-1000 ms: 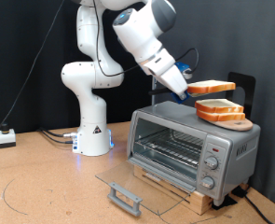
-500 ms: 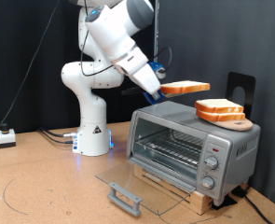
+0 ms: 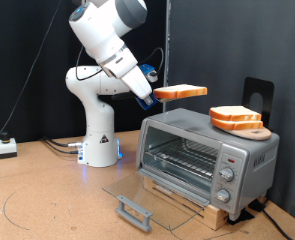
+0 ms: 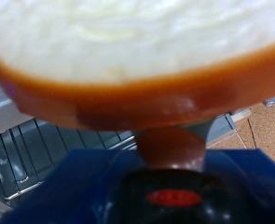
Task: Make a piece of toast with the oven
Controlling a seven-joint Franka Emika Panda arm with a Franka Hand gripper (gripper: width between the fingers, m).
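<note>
My gripper (image 3: 153,96) is shut on the piece of toast (image 3: 181,91), a flat slice with a pale face and orange-brown crust, held level in the air above the exterior view's left part of the oven (image 3: 205,158). The oven's glass door (image 3: 152,196) lies open and flat, its light grey handle (image 3: 133,211) at the front, and the wire rack (image 3: 183,157) shows inside. In the wrist view the toast (image 4: 128,56) fills most of the picture, with the oven rack (image 4: 25,154) behind it.
A stack of similar slices (image 3: 235,119) lies on a wooden board on the oven's top at the exterior view's right. The arm's white base (image 3: 99,140) stands behind the oven to the left. A small white box (image 3: 6,147) lies at far left.
The gripper has carried the toast away from the stack, toward the exterior view's left.
</note>
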